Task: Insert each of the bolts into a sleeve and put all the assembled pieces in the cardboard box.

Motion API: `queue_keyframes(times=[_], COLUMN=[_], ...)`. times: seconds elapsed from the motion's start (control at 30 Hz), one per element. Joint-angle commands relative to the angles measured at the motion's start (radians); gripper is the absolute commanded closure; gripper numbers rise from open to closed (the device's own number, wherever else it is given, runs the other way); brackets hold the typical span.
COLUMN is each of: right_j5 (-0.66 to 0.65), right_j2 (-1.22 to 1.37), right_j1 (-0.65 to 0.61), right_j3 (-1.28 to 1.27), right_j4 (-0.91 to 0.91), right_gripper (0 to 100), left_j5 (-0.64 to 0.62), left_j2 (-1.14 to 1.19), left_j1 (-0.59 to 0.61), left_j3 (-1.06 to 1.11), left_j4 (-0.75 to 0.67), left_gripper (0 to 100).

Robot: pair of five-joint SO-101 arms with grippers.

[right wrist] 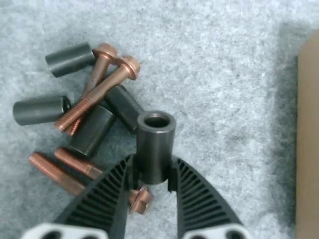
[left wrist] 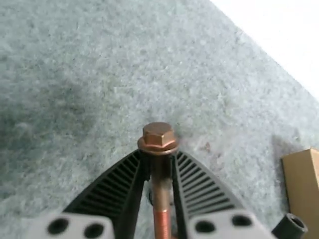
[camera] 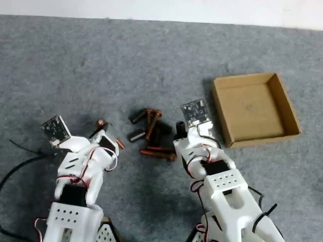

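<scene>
Find the grey felt mat (camera: 101, 65): every part rests on it. The cardboard box (camera: 222, 113) lies open side up on the mat, on the outer side of the right arm (camera: 227, 186) and apart from the loose parts. The left arm (camera: 81, 171) stands beside the right one.

Between the two arms you will find the pile (camera: 151, 136) of loose parts. Here several dark sleeves and copper bolts lie on their sides, some crossing and touching.

Check the right gripper (right wrist: 152, 167). Its jaws are clenched on the held sleeve (right wrist: 155, 144), which sits bore-up above the pile.

Check the left gripper (left wrist: 158, 159). Its jaws grasp the held bolt (left wrist: 158, 142) by the shank, just under the hex head, and the head protrudes beyond the fingertips (left wrist: 134, 162).
</scene>
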State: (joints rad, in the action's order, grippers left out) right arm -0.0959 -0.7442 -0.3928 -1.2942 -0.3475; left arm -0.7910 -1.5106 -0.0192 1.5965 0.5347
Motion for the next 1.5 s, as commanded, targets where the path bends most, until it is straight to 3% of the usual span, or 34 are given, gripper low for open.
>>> queue_keyframes(times=[0.0,0.4,0.7,1.1,1.23,1.37,1.47], right_j5=[-0.011,-0.011,-0.011,-0.011,-0.025,-0.192,-0.219], right_j2=[-0.033,-0.035,-0.042,-0.573,-0.704,-0.809,-0.881], right_j1=[0.002,-0.058,-0.059,-0.062,-0.156,-0.288,-0.344], right_j3=[0.008,0.007,0.007,-0.260,-0.346,-0.429,-0.487], right_j4=[0.036,0.036,0.036,0.035,0.030,0.028,0.028], right_gripper=[99.4,99.4,99.4,99.4,99.4,99.4,99.4], left_j5=[-0.002,-0.002,-0.002,-0.003,-0.005,-0.005,-0.008], left_j2=[-0.084,-0.317,-0.318,-0.318,-0.318,-0.318,-0.318], left_j1=[0.015,0.039,0.059,0.053,0.036,0.024,0.019], left_j3=[0.012,0.099,0.097,0.099,0.096,0.077,0.070], left_j4=[-0.021,-0.017,-0.017,-0.020,-0.021,-0.021,-0.021], left_gripper=[100,100,100,100,100,100,100])
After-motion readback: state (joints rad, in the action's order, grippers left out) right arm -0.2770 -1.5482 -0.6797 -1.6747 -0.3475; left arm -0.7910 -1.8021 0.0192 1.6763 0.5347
